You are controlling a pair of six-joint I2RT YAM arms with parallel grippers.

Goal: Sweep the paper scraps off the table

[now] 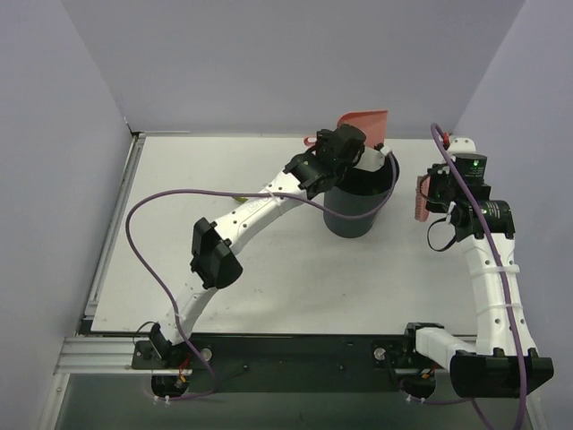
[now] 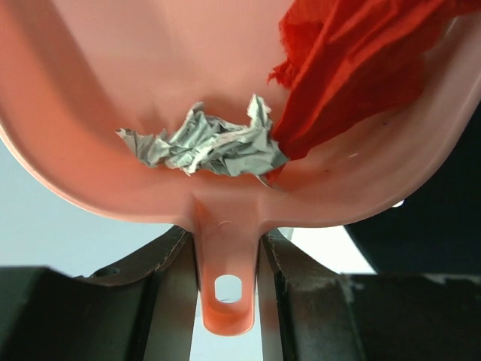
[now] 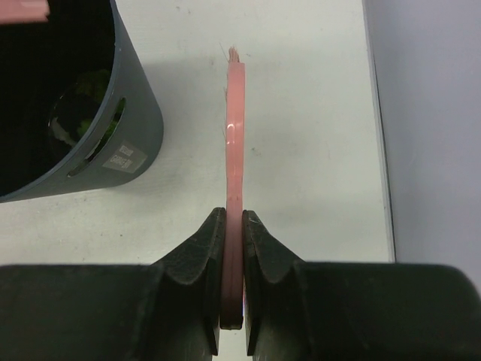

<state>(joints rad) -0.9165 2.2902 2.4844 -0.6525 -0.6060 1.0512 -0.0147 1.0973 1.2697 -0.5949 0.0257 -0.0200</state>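
**Top view.** The left end effector (image 1: 345,145) is seen above a dark bin (image 1: 356,213) standing on the white counter (image 1: 269,278). The pink dustpan (image 1: 367,121) is raised over the bin's far rim. The grip itself is hidden from this angle.

**Left wrist view.** The fingers (image 2: 173,293) are shown clenched on the dustpan's handle (image 2: 225,286), one on each side. Only here are the paper scraps (image 2: 214,144) revealed inside the pan. A crumpled grey-white piece lies against the back wall near the handle, touching a larger red piece (image 2: 361,68) to its right.

**Right wrist view.** The right end effector (image 3: 234,233) is shown clamped on the pink brush (image 3: 235,135), which is seen edge-on just beside the bin. In this view alone, green scraps (image 3: 94,113) are visible at the bottom of the bin.
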